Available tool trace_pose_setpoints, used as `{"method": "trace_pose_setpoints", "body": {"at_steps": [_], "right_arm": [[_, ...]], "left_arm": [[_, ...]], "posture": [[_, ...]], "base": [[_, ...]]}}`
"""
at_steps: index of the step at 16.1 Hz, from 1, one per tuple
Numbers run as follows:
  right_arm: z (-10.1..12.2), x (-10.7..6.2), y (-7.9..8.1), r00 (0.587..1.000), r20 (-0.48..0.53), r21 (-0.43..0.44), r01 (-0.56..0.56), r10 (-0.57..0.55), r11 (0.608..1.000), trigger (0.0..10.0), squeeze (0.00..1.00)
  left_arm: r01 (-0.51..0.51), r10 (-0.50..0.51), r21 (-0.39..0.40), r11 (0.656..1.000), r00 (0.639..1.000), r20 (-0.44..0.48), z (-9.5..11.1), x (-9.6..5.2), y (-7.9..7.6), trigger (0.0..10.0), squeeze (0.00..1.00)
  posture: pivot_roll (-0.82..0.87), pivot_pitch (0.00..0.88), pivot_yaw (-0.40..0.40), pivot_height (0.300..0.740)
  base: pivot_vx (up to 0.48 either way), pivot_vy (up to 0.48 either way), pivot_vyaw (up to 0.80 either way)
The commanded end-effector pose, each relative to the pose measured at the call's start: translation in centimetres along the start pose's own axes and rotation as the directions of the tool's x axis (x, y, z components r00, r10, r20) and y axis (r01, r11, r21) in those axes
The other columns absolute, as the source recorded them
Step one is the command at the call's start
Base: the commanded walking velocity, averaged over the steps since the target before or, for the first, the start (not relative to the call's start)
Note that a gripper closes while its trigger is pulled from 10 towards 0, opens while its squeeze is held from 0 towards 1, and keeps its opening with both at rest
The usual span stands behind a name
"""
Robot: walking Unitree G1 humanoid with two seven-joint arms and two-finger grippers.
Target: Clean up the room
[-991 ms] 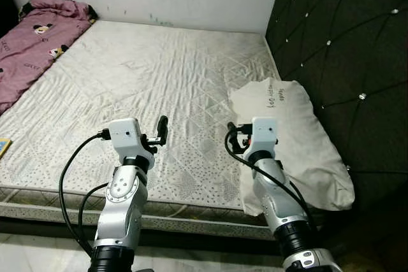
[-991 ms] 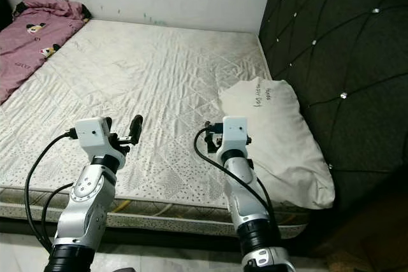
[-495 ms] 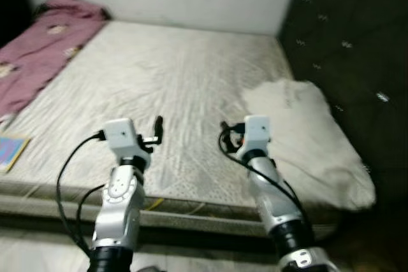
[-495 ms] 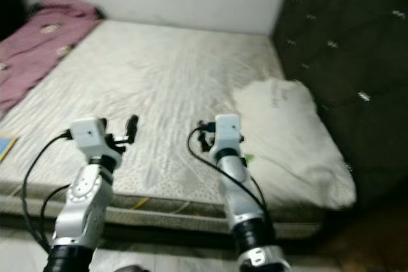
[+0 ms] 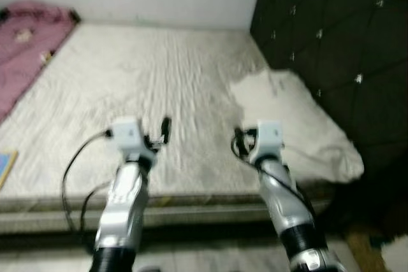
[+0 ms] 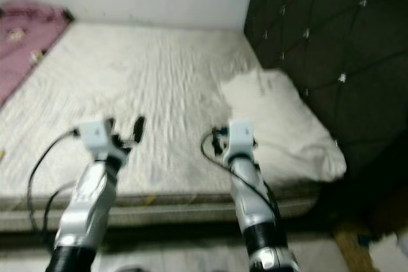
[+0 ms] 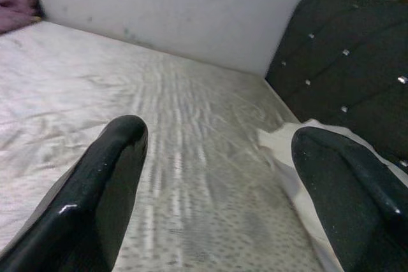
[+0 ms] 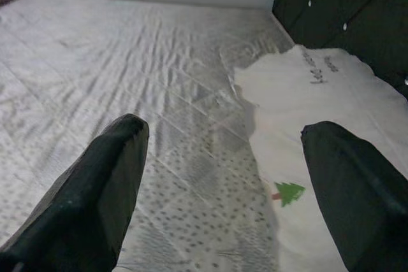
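Jaws apart, both grippers (image 7: pixel 217 176) (image 8: pixel 223 183), mattress (image 5: pixel 159 81)

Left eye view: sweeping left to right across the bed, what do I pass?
Pink blanket → left claw → right claw → white pillow → black tufted headboard.
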State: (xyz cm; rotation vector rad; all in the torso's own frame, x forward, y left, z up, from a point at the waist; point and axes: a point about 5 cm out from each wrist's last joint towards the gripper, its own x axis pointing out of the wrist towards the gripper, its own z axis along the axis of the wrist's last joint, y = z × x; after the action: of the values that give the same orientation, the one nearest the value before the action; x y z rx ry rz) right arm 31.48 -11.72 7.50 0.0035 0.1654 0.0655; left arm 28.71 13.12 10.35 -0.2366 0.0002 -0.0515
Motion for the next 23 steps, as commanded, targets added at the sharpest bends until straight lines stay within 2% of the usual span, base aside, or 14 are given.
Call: {"method": "trace_pose_setpoints", "body": {"at_steps": [1, 14, 17, 19, 20, 23], "right_arm": [[0.6, 0.2, 0.7, 1.000, 0.016, 0.005, -0.025, 0.025, 1.000, 10.0, 0.00], [0.5, 0.2, 1.3, 0.999, 0.013, 0.005, -0.048, 0.048, 0.999, 10.0, 0.00], [1.9, -0.2, -0.1, 0.995, 0.096, -0.002, -0.010, 0.010, 1.000, 10.0, 0.00], [2.4, -0.5, -1.1, 0.994, 0.112, -0.001, 0.009, -0.009, 1.000, 10.0, 0.00], [2.6, -0.9, -2.3, 0.992, 0.118, -0.004, 0.037, -0.036, 0.999, 10.0, 0.00], [2.1, -2.1, -3.5, 0.991, 0.115, -0.018, 0.077, -0.074, 0.997, 10.0, 0.00]], "left_arm": [[-0.008, 0.008, -0.001, 1.000, 1.000, 0.006, 0.1, 0.0, -0.1, 10.0, 0.00], [-0.029, 0.029, 0.022, 0.999, 1.000, -0.006, -0.1, -0.2, 0.5, 10.0, 0.00], [-0.078, 0.081, 0.121, 0.990, 0.997, -0.015, 0.2, -1.3, 3.6, 10.0, 0.00], [-0.098, 0.102, 0.148, 0.984, 0.995, -0.019, 0.4, -1.9, 4.7, 10.0, 0.00], [-0.113, 0.120, 0.175, 0.978, 0.992, -0.029, 0.3, -2.7, 5.8, 10.0, 0.00], [-0.111, 0.127, 0.207, 0.972, 0.990, -0.064, -0.3, -4.3, 6.8, 10.0, 0.00]], "posture": [[0.08, 0.000, -0.045, 0.740], [0.09, 0.000, -0.044, 0.740], [0.09, 0.000, -0.042, 0.740], [0.10, 0.000, -0.042, 0.740], [0.09, 0.000, -0.040, 0.740], [0.09, 0.000, -0.037, 0.740]], "base": [[0.000, 0.000, 0.00], [0.000, 0.000, 0.00], [0.000, 0.000, 0.00], [0.000, 0.000, 0.00], [0.000, 0.000, 0.00], [0.000, 0.000, 0.00]]}}
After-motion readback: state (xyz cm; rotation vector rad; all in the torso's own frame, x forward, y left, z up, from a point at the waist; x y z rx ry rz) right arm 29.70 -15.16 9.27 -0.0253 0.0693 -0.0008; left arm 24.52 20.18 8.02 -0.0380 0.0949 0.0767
